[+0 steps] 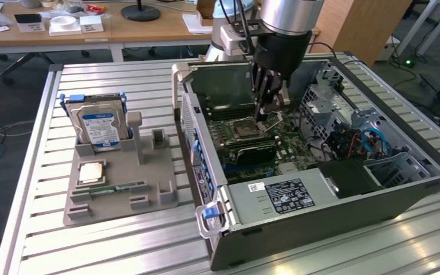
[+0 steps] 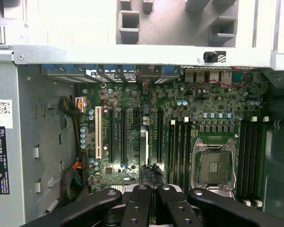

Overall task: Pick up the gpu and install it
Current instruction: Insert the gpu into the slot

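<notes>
While the arm reaches down into the open computer case [image 1: 403,189], we log the gripper [image 1: 266,109] low over the motherboard [image 2: 180,118], its fingers drawn close together with nothing between them. In the wrist view the black fingers [image 2: 138,198] sit above the row of long dark expansion slots [image 2: 159,135].

- Beside those slots: one white slot [image 2: 98,132] on one side, and on the other the square processor socket [image 2: 214,165] with its metal frame.
- In the case, nearer the camera in the exterior view: a power supply with a black-and-white label [image 1: 289,196], and blue cables [image 1: 373,140] toward the exterior view's right.

Outside the case, on the exterior view's left, a grey moulded holder [image 1: 151,197] rests on the slatted metal surface [image 1: 128,240], just beside the case wall. It carries:
- a hard drive [image 1: 98,127] with a blue-white label, standing upright at the far end
- a square processor chip [image 1: 91,172] lying flat
- a narrow green memory stick [image 1: 121,188] lying flat

Beyond the surface stands a wooden desk [image 1: 151,28] with small white items.
</notes>
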`<state>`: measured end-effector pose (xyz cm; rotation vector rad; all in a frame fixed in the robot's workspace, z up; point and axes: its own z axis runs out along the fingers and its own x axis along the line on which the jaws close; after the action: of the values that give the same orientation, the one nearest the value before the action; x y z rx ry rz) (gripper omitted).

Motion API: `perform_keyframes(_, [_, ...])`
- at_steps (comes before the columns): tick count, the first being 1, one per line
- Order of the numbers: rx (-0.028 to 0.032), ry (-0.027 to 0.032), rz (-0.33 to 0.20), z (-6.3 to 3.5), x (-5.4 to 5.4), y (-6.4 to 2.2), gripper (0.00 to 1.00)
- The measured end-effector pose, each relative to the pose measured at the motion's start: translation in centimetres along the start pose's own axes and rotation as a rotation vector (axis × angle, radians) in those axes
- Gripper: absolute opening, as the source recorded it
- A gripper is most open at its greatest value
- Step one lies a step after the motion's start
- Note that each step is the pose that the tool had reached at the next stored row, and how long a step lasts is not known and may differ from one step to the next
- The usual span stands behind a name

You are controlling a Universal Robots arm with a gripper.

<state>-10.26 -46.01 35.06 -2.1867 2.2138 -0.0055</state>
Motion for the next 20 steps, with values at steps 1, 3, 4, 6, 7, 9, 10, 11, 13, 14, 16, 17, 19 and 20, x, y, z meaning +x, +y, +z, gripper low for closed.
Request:
perform_keyframes(1, [0.0,0.0,0.0,0.0,0.0,0.0,0.11])
perform_keyframes(3, [0.0,0.0001,0.0,0.0,0.0,0.0,0.11])
perform_keyframes(4, [0.0,-0.0005,0.0,0.0,-0.1,0.0,0.11])
perform_keyframes(6, [-0.0001,-0.0018,0.0,0.03,-0.2,0.02,0.11])
perform_keyframes(7, [0.0,-0.0023,0.0,0.05,-0.3,0.02,0.11])
perform_keyframes(9, [0.0,-0.0026,0.0,0.15,-0.4,0.04,0.11])
perform_keyframes(10, [0.0001,-0.0028,0.0,0.3,-0.4,0.04,0.11])
perform_keyframes(11, [0.0,-0.0026,0.0,0.49,-0.4,0.04,0.11])
perform_keyframes(13, [0.0,-0.0026,0.0,0.85,-0.4,0.06,0.11])
perform_keyframes(14, [-0.0001,-0.0026,0.0,1.02,-0.4,0.06,0.11])
perform_keyframes(16, [-0.0002,-0.0024,0.0,1.13,-0.4,0.07,0.11])
perform_keyframes(17, [-0.0002,-0.0023,0.0,1.13,-0.4,0.07,0.11])
perform_keyframes(19, [-0.0001,-0.0025,0.0,1.16,-0.4,0.07,0.11])
perform_keyframes(20, [0.0001,-0.0028,0.0,1.27,-0.4,0.07,0.11])
